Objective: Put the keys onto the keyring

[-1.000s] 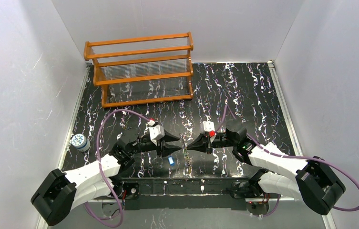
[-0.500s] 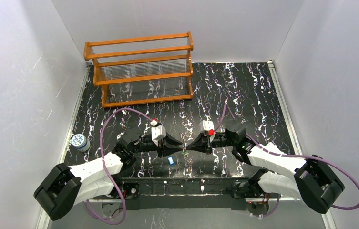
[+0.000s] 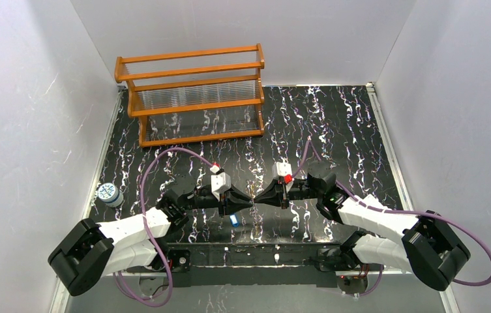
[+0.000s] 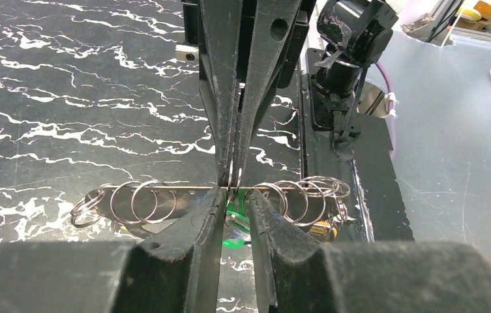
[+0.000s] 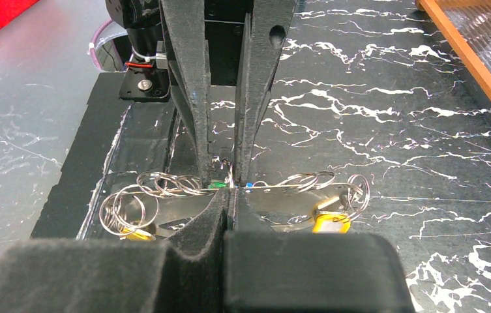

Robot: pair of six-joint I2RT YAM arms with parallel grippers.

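The keyring (image 4: 164, 189) shows as a thin silvery line carrying several small split rings, held level well above the table. My right gripper (image 5: 231, 194) is shut on it at its middle; it enters the left wrist view from above (image 4: 231, 177). My left gripper (image 4: 235, 195) faces it with its jaws a narrow gap apart, one on each side of the pinched ring. A green key (image 4: 235, 225) hangs under that gap. Yellow keys (image 5: 331, 222) hang from the end rings. A blue key (image 3: 233, 220) lies on the table below both grippers (image 3: 253, 199).
An orange wooden rack (image 3: 193, 98) stands at the back left. A small blue-and-white round tin (image 3: 108, 193) sits at the left edge. The arms' black base strip (image 3: 255, 251) runs along the near edge. White walls close in on three sides.
My left gripper has moved right until its tips meet the right gripper's at the keyring. The right arm has hardly moved. The blue key has stayed on the table.
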